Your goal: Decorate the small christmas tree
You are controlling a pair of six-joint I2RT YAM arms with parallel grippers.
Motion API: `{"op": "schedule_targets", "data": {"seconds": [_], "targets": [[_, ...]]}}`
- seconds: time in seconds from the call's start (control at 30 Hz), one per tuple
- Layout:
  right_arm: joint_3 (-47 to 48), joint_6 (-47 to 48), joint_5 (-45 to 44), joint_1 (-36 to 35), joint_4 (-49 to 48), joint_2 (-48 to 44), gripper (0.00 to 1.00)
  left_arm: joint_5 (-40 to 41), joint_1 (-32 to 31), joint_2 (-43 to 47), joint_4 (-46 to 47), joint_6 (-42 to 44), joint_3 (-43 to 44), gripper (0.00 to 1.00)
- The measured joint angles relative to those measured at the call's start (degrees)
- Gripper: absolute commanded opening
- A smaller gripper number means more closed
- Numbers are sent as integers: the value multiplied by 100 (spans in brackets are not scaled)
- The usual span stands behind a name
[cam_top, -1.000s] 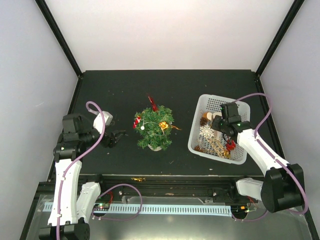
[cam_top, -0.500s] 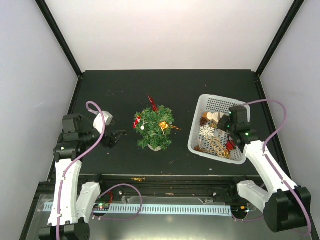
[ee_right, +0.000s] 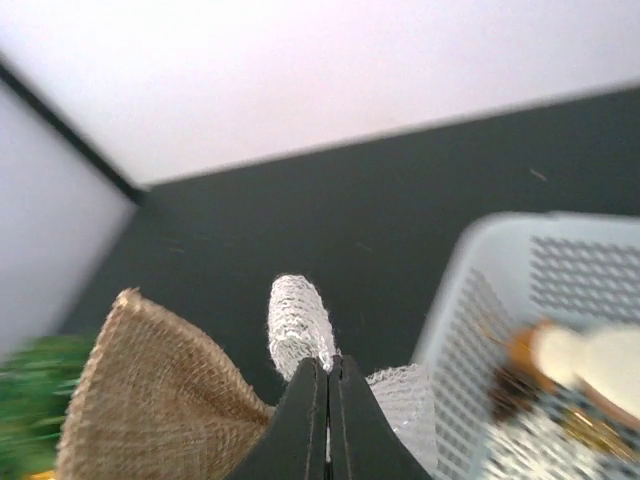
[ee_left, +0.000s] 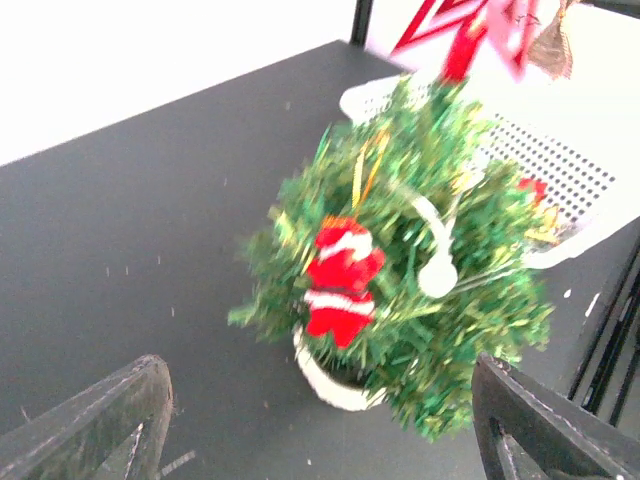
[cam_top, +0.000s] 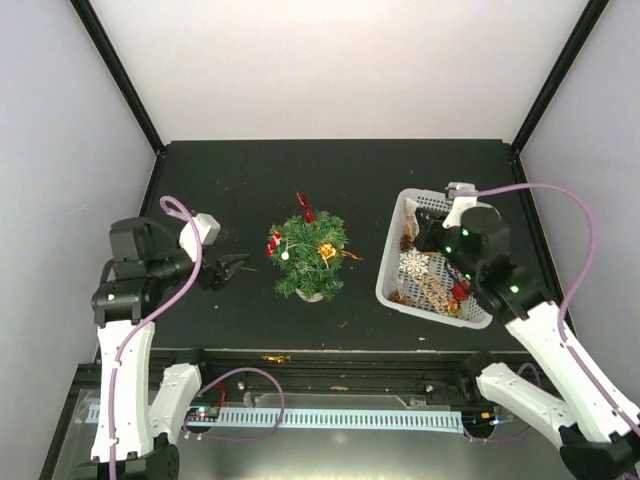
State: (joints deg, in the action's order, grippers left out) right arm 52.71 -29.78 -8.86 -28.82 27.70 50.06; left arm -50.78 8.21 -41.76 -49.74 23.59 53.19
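Left fingers (ee_left: 100, 425) face upright christmas tree (ee_left: 400, 280).

Black table (cam_top: 250, 170), small christmas tree (cam_top: 312, 256), white mesh basket (cam_top: 420, 205)

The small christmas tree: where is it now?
In the top view the small christmas tree stands near the middle of the black table, between the left gripper on its left and the white basket on its right.

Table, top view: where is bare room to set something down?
Free: the far strip of table behind tree and basket, and the narrow gap between them. Crowded: the full basket, right claw holding a bow by its rim.
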Motion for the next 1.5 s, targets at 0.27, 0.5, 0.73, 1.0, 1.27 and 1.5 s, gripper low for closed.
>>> {"op": "schedule_targets", "data": {"seconds": [0.27, 0.5, 0.73, 1.0, 1.27, 1.5], "targets": [[715, 424, 2667, -619, -802, -662, 1, -1102, -31, -48, -848, 616, 1707, 82], [1698, 846, 3165, -2380, -660, 9, 1, -1888, -581, -142, -1473, 1014, 2855, 81], [2055, 866, 2625, -3298, -435, 1032, 1, -2114, -1322, -142, -1419, 723, 3180, 79], [2094, 734, 2133, -3453, -358, 1331, 1, -2124, -1443, -122, -1399, 649, 3161, 75], [3202, 914, 1078, -4113, 597, 2024, 1, -1574, -1537, -22, -1493, 817, 2476, 74], [3814, 1019, -133, -4487, 1808, 2706, 1, -852, -1541, 216, -1405, 780, 1814, 77]]}}
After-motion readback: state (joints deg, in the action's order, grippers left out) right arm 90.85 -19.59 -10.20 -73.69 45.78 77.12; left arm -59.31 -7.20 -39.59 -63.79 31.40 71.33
